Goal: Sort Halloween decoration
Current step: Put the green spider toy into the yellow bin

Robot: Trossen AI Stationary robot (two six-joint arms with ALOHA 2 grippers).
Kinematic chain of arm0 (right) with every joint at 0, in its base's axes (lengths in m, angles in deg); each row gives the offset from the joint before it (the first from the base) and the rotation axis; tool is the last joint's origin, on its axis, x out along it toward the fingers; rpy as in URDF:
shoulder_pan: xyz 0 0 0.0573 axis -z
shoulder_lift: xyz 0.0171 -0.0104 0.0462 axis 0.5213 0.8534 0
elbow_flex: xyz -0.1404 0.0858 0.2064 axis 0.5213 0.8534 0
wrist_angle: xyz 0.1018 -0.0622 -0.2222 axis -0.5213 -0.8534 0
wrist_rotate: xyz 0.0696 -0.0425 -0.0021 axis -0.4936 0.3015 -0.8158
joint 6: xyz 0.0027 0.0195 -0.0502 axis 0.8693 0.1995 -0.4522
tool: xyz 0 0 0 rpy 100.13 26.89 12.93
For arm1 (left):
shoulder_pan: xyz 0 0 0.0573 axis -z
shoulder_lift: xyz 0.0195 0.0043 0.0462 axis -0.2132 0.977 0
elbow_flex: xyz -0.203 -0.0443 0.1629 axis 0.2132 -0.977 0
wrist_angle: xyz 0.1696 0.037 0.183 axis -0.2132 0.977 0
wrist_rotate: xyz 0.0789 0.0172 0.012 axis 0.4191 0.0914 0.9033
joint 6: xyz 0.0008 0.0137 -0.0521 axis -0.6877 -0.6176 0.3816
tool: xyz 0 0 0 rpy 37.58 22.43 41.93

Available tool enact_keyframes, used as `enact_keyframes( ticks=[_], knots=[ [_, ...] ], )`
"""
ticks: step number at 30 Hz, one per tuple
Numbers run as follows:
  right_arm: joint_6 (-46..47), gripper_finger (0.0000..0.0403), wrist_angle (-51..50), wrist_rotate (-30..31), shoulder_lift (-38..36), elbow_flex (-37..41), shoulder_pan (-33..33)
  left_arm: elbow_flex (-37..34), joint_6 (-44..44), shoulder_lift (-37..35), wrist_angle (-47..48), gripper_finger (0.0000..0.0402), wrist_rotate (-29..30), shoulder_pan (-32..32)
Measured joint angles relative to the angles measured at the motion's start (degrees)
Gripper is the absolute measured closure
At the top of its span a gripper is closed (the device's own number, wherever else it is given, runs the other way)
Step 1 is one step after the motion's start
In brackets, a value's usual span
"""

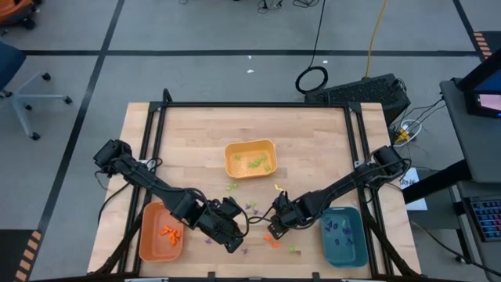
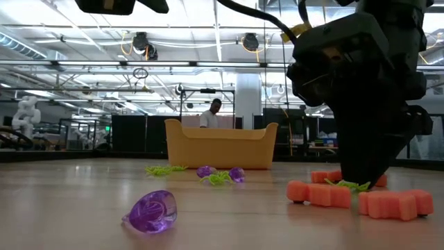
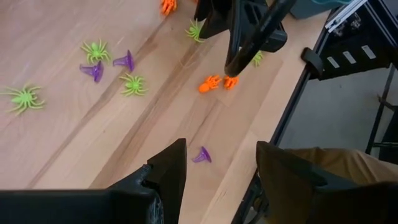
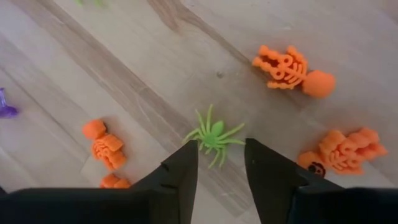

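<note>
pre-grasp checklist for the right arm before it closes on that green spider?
1. Target between fingers: ok. Green spider lies just ahead of the right gripper, roughly centred on the gap.
2. Jaws apart: ok, a gap shows between the fingers.
3. Neighbours clear of the pinch: ok. The orange skeletons lie off to the sides, none between the fingers.
4. Left gripper out of the way: ok. It hovers open over a purple piece, apart from the right arm.
5. Destination ready: ok. Yellow tray already holds green pieces.
6. Fingertips low enough to pinch: ok.
</note>
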Motion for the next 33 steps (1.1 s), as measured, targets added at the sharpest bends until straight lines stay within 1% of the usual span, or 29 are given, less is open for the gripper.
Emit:
enact_keyframes(
  ticks=[16,20,28,33],
  knots=[
    [0.54,0.029,-0.25,-0.2,0.09,0.0,-1.79,0.0,-2.57,0.01,0.3,0.021,0.53,-0.11],
    [0.52,0.0316,-1.26,0.77,0.09,0.0,-1.83,0.0,-2.55,0.02,0.28,0.021,0.87,-0.11],
    [-0.64,0.0394,-1.87,1.97,0.13,0.08,-1.87,0.0,-2.55,0.02,0.27,0.021,0.98,-0.11],
    [-0.89,0.0401,-1.56,2.05,0.13,0.11,-1.83,0.0,-2.55,0.02,0.26,0.021,1.02,-0.11]
  ],
)
